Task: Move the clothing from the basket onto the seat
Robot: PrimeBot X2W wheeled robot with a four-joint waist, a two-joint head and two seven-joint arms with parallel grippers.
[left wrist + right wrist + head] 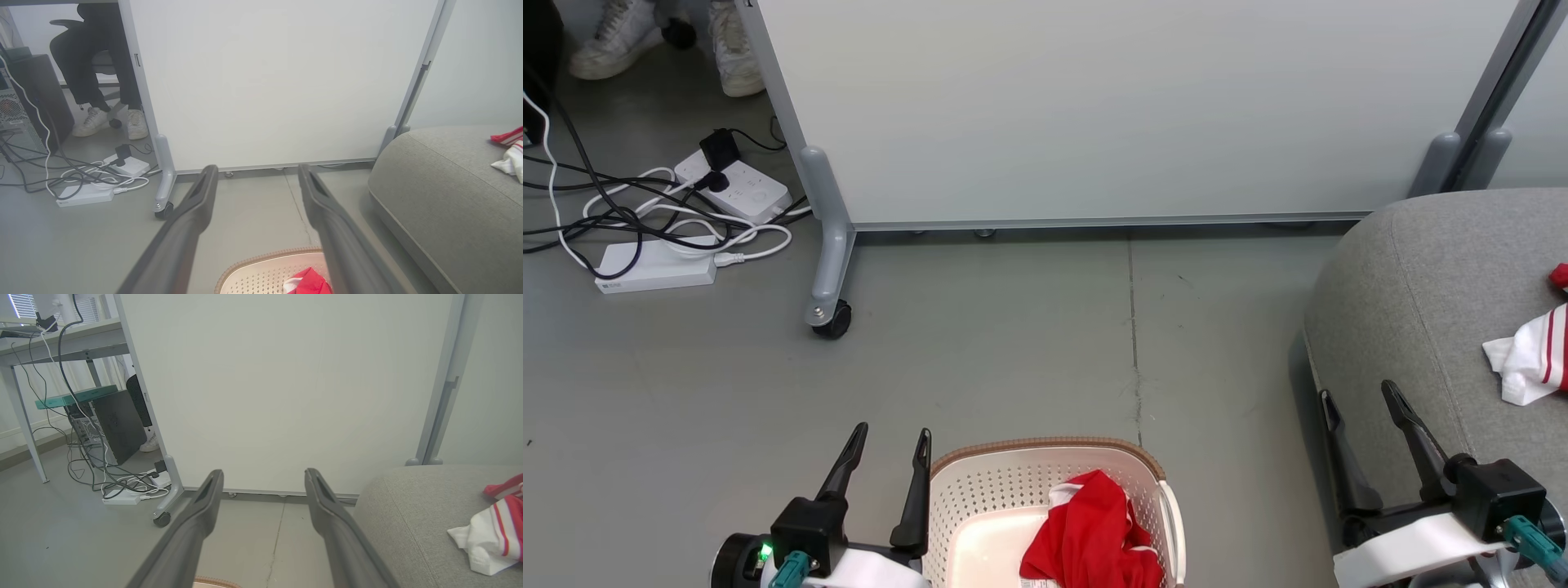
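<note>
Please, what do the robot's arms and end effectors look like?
The left end effector and right end effector each have two long, dark, tapering fingers on a black boxy mount with a teal connector. Forearms are white. A green light glows on the left mount.

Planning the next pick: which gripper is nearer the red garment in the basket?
Left. The left gripper hangs just left of the basket, close to the garment; the right gripper is farther off, by the seat.

Red garment (pixel 1094 535) crumpled in basket (pixel 968 490), striped garment (pixel 1535 355) on seat (pixel 1405 286).
</note>
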